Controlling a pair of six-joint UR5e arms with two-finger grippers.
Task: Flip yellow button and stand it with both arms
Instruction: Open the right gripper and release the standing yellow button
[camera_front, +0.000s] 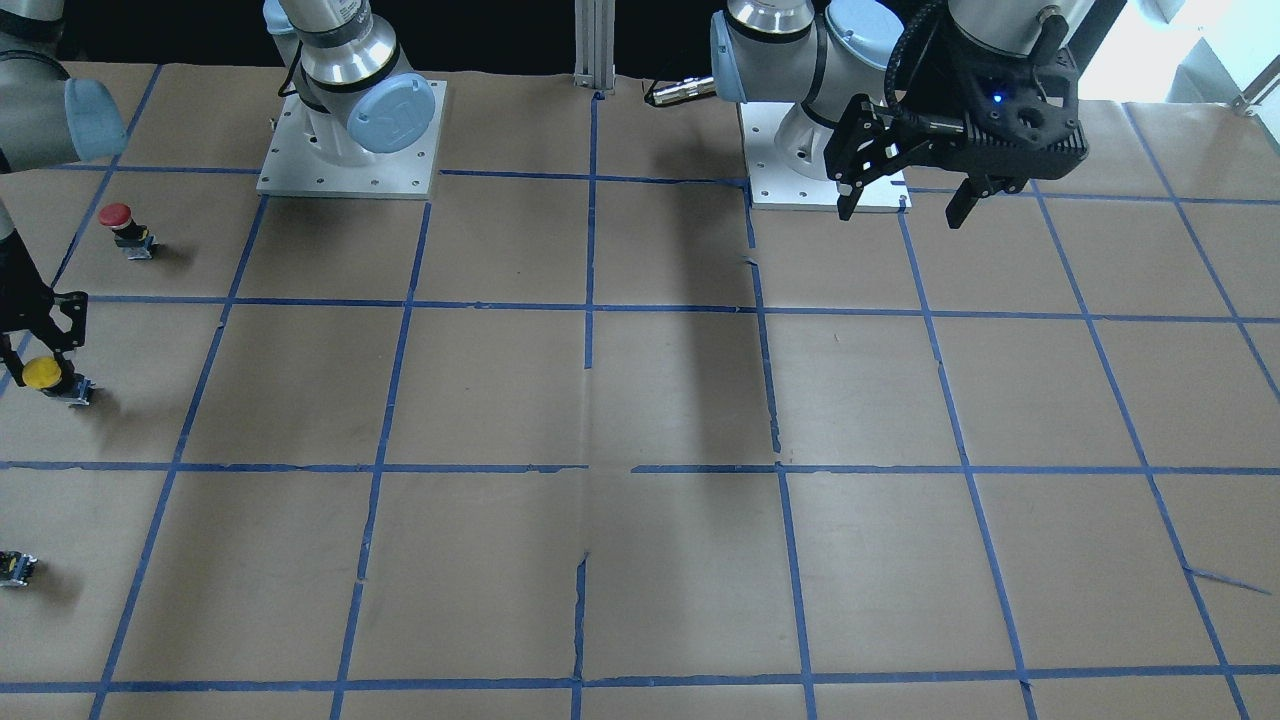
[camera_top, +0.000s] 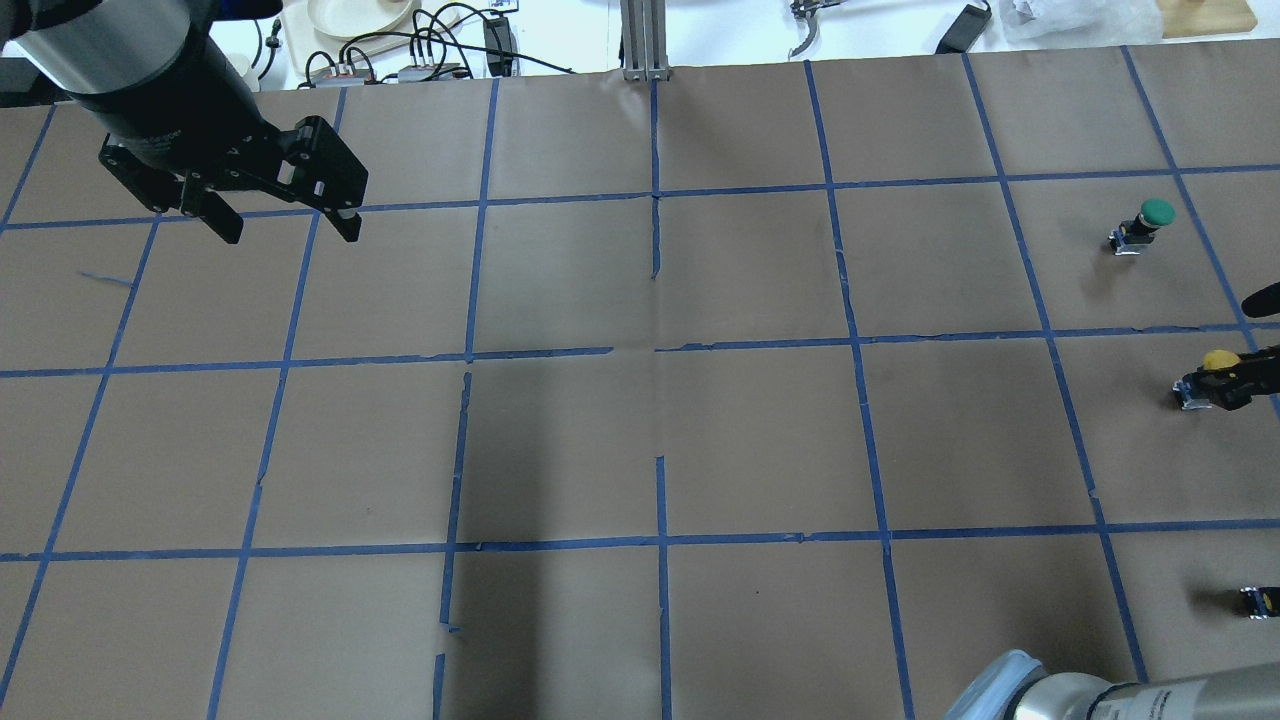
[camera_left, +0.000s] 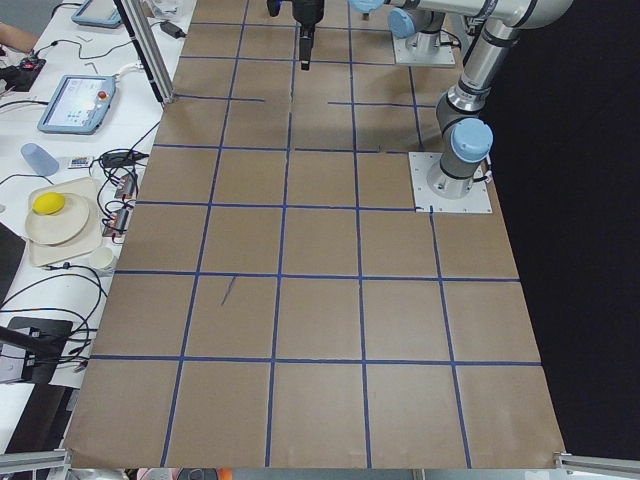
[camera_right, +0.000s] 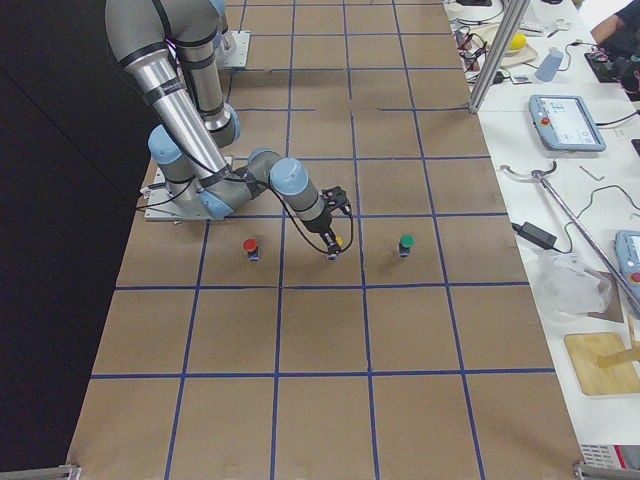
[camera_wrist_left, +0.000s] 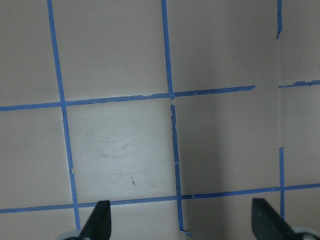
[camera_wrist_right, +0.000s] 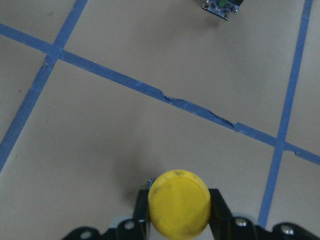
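Note:
The yellow button (camera_front: 42, 373) is at the table's far right end, cap up and its grey-black base (camera_front: 76, 391) low by the paper. It also shows in the overhead view (camera_top: 1220, 360) and the exterior right view (camera_right: 337, 241). My right gripper (camera_front: 40, 345) is down at it. In the right wrist view the yellow cap (camera_wrist_right: 178, 210) sits between the two black fingers (camera_wrist_right: 141, 212), which close on its neck. My left gripper (camera_front: 905, 205) hangs open and empty, high over the far left of the table (camera_top: 290, 225). Its spread fingertips (camera_wrist_left: 100, 217) show over bare paper.
A red-capped button (camera_front: 118, 222) stands nearer the robot's base. A green-capped button (camera_top: 1150, 218) stands farther out. The red-capped button's grey-black base shows at the overhead view's right edge. The base of a small part (camera_wrist_right: 221, 6) shows at the right wrist view's top edge.

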